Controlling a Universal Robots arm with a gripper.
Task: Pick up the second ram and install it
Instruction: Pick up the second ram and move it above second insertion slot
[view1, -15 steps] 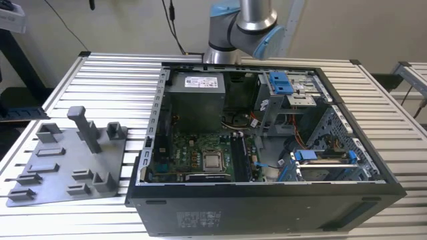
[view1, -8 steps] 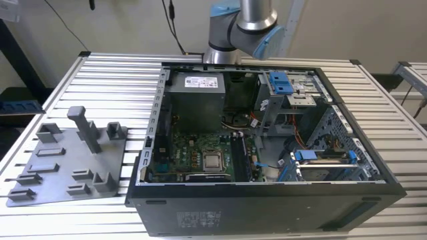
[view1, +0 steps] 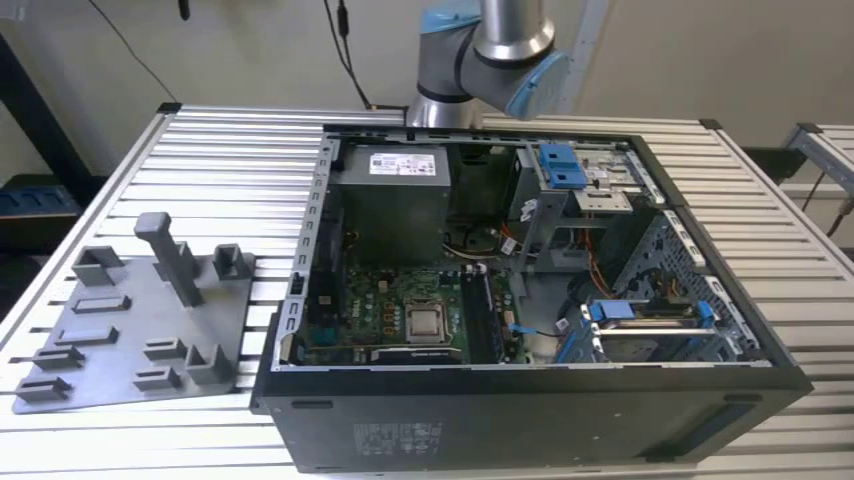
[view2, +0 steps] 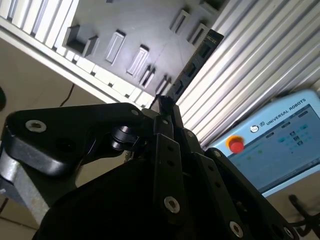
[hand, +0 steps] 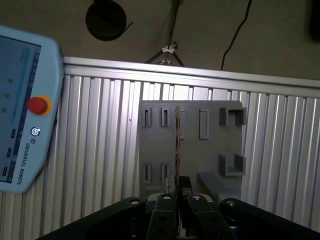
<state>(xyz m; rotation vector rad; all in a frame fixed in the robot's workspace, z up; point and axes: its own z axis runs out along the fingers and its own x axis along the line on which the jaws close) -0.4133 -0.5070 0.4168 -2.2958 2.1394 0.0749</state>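
As pincer (view2: 165, 104) clamps ram (view2: 193, 66) — slim, flat

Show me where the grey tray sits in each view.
Exterior view: the grey tray lies at the exterior view's left, beside the computer case.
Second wrist view: tray beyond the gripper, behind the ram it grips.
First wrist view: tray beyond the gripper, ram edge-on across it.
Shared landmark: the slatted table under the tray.
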